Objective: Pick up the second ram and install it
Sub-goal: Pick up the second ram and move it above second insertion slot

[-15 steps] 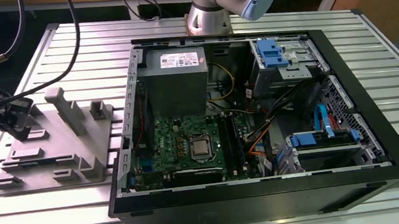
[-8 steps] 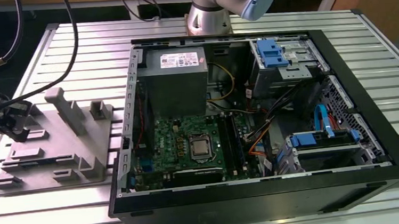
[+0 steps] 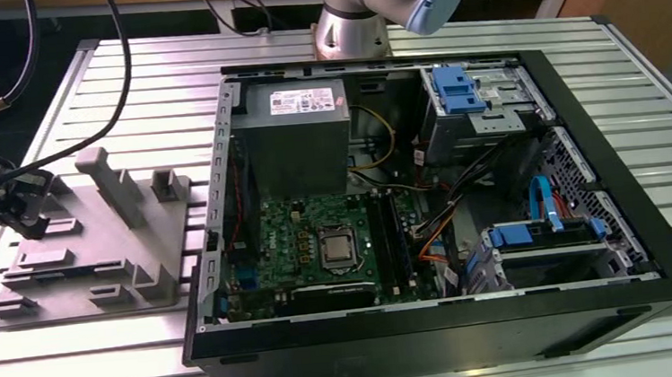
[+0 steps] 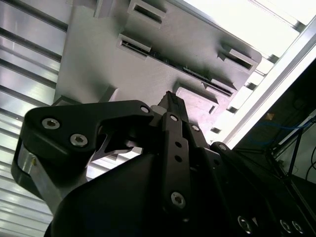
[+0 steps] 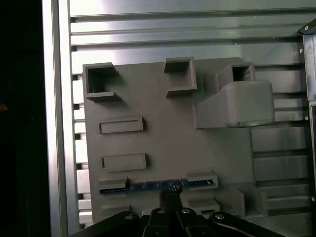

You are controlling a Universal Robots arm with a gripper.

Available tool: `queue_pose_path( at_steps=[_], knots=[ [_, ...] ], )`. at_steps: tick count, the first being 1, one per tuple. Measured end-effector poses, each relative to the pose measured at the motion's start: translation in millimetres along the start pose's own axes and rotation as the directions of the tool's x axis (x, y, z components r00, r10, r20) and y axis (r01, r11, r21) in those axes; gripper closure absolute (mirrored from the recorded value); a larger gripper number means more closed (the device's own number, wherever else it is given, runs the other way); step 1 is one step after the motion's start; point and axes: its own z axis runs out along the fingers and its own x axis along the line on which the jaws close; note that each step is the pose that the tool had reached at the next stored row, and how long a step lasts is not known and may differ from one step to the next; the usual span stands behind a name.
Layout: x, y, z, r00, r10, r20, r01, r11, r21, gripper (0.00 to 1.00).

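While second ram [image 5: 158,186] sits in grey tray [image 5: 163,113], tool [image 5: 170,194] just beside, pinched closed.

The second ram [image 5: 143,187] stands in the tray [image 5: 173,113], on the table [image 5: 173,29] beside the computer case [image 3: 443,324].

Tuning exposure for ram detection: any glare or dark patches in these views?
Second wrist view: the table slats blow out to white beyond the grey tray, and the gripper is a dark mass in front. First wrist view: a bright band on the upper slats, tray evenly lit, the second ram readable in its slot. Exterior view: even light, computer case interior shadowed.
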Motion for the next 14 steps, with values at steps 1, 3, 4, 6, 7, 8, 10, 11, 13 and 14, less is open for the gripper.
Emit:
queue_pose_path(
  at_steps=[1,3,4,6,7,8,10,11,13,14],
  knots=[
    [0.0,0.0,0.0,1.0000,0.000,0.0000,0.000,1.0000,0.0000,0.90],
    [0.0,0.0,0.0,1.0000,0.000,0.0000,0.000,1.0000,0.0001,0.90],
    [0.0,0.0,0.0,1.0000,0.000,0.0000,0.000,1.0000,0.0002,0.90],
    [0.0,0.0,0.0,1.0000,0.000,0.0000,0.000,1.0000,0.0002,0.90],
    [0.0,0.0,0.0,1.0000,-0.002,0.0000,0.002,1.0000,0.0002,0.90],
    [0.0,0.0,0.1,1.0000,-0.008,-0.0003,0.008,1.0000,0.0000,0.90],
    [0.1,0.1,0.1,0.9996,-0.029,-0.0013,0.029,0.9996,-0.0006,0.90],
    [0.0,0.1,0.1,0.9990,-0.044,-0.0020,0.044,0.9990,-0.0011,0.90],
    [0.0,0.0,0.4,0.9967,-0.081,-0.0034,0.081,0.9967,-0.0024,0.90],
    [0.0,0.0,0.6,0.9951,-0.099,-0.0041,0.099,0.9951,-0.0030,0.90]
  ],
)
